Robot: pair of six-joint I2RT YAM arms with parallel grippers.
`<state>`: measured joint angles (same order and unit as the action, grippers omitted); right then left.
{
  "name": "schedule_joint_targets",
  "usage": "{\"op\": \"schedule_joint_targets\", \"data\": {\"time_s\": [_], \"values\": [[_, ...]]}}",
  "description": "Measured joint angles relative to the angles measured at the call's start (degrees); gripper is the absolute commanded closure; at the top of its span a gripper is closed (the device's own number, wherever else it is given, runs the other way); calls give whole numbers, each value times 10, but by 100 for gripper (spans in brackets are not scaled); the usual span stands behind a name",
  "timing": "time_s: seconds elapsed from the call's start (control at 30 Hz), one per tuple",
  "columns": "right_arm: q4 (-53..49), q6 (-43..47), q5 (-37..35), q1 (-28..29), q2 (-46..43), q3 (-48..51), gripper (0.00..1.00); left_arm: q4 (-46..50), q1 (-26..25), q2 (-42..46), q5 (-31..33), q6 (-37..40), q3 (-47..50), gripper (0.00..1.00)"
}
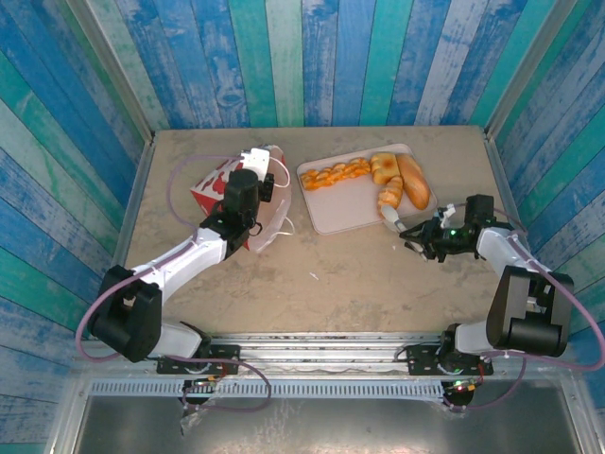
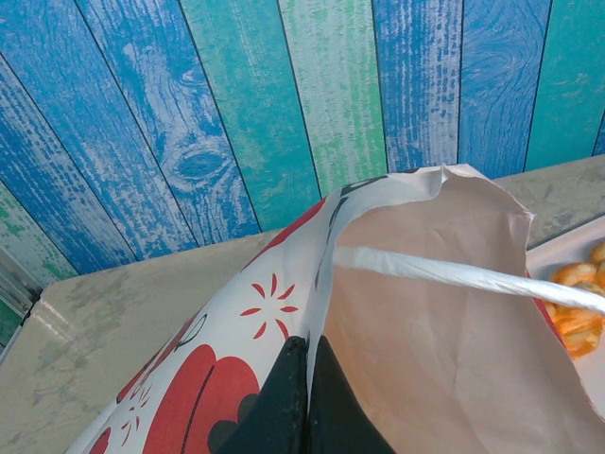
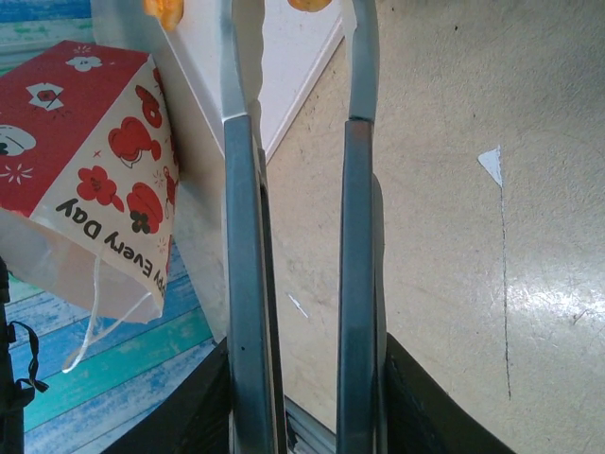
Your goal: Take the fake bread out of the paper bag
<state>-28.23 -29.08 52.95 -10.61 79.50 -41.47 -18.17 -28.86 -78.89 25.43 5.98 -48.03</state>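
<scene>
In the top view, the small red-and-white paper bag (image 1: 219, 184) is lying tipped on the tan surface (image 1: 359, 274). Its mouth is facing right, toward the flat white tray (image 1: 331, 216) where the glossy golden toy breads (image 1: 383, 170) are resting. The left end effector (image 1: 253, 194) is pinching the bag's rim. The right end effector (image 1: 430, 236), nearer the tray, is holding slim metal tongs (image 1: 397, 219), their long axis aiming at the tray's near corner, with the bag well off to their left.

In the left wrist view, the left end effector (image 2: 307, 397) is clamping the paper bag (image 2: 236, 331) at its rim. The visible inside is showing no bread, and the bottom is hidden.

In the right wrist view, the right end effector (image 3: 304, 397) is gripping the metal tongs (image 3: 236, 236), whose blades are standing slightly apart with the end of a bread between them.
</scene>
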Motion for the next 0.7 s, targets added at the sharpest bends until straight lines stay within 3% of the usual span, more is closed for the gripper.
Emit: {"op": "schedule_joint_targets", "data": {"time_s": [0.7], "values": [[-30, 1, -25, -16, -41, -2, 55, -1, 0, 0, 2, 3, 0, 100]]}}
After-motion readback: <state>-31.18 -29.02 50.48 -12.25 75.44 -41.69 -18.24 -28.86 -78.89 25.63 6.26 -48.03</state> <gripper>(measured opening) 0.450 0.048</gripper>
